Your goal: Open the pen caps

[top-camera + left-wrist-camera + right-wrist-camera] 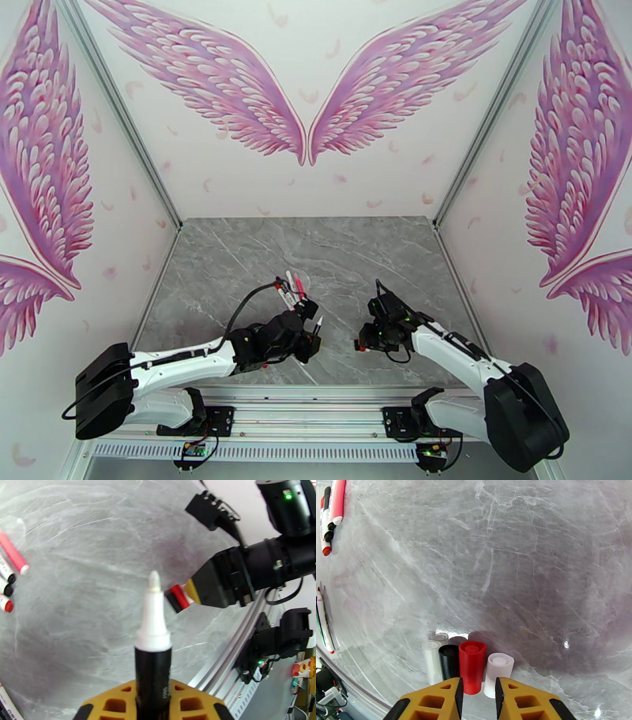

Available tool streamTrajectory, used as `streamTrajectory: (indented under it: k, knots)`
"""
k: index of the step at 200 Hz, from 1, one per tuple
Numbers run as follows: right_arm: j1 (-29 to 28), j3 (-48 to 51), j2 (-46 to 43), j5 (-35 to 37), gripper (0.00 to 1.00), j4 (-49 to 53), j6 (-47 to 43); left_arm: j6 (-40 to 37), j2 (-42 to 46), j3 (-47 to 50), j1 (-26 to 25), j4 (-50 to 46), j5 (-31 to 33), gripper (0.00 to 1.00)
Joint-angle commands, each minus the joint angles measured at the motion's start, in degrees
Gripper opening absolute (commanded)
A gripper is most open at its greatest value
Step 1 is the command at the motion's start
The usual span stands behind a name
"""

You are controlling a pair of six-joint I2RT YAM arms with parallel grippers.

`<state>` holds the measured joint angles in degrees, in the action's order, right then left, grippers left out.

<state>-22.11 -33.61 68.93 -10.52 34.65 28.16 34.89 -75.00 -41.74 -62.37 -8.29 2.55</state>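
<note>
My left gripper [153, 701] [310, 331] is shut on a pen [152, 665] with a black barrel, whose bare white tip [153, 583] points up and away with no cap on it. My right gripper [477, 687] [363, 341] is low over the table. Its jaws stand slightly apart around a red pen cap [472, 663] [180, 597], which stands upright, with a gap on its right side. The red cap is in a row with a whitish cap [432, 659], a black cap [449, 659] and a white cap [497, 671]. Several capped pens [290, 288] [12, 559] [331, 507] lie on the table farther back.
The grey marble table [316, 245] has free room across its middle and far side. Two more slim pens [324, 622] lie near the table's edge at the left of the right wrist view. An aluminium rail [229, 657] runs along the near edge. Winged wall panels enclose the sides.
</note>
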Motion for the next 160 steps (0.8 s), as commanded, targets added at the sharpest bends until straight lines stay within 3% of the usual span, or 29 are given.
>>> streamTrajectory:
  k: [1,42,75,112,160]
  knots:
    - [0.4,0.1,-2.6,-1.4,0.34,-0.8,-1.4,1.4,1.4,-2.6,-0.6,-8.3,8.3,0.09]
    - [-0.7,0.1,-9.0,-6.0,0.47,-2.0,-1.5,5.3,0.9,-3.9,-1.8,-15.7,15.4,0.1]
    - [-2.9,0.0,-14.9,-9.6,0.77,-3.4,0.3,7.2,-3.1,-5.5,-1.7,-20.0,19.2,0.1]
    - [-5.5,-0.6,-16.7,-14.8,1.0,-5.0,0.7,8.8,-9.7,-7.6,-1.5,-23.4,22.6,0.1]
    - [-5.8,-0.8,-16.0,-14.5,0.99,-3.6,-0.3,12.9,-15.9,-10.1,-1.0,-26.5,24.5,0.12]
